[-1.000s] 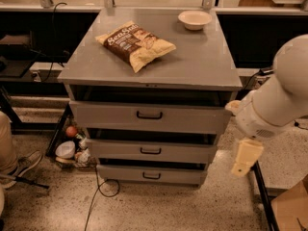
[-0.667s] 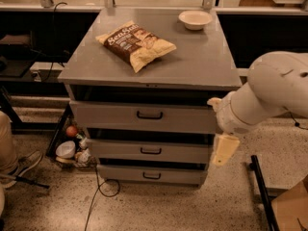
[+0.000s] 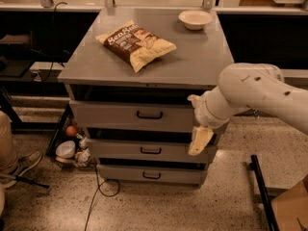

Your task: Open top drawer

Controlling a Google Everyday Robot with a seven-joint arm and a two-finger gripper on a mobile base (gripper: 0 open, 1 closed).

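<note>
The top drawer (image 3: 110, 115) is the widest grey front just under the cabinet top, with a small black pull handle (image 3: 149, 114) at its centre. It looks shut or nearly shut, with a dark gap above it. My gripper (image 3: 197, 126) is at the end of the white arm (image 3: 255, 93) that comes in from the right. It is in front of the drawer's right end, to the right of the handle and about level with it. It covers the right end of the top drawer and part of the middle drawer.
A chip bag (image 3: 136, 43) and a pale bowl (image 3: 195, 19) lie on the cabinet top (image 3: 192, 61). Two narrower drawers (image 3: 120, 150) sit below. Clutter (image 3: 72, 148) and a cable (image 3: 98, 196) are on the floor at left. A shoe (image 3: 21, 162) is at far left, and a black bar (image 3: 262, 196) at right.
My arm and gripper have moved left, from beside the cabinet's right edge to in front of the drawers' right end. The drawers have not moved.
</note>
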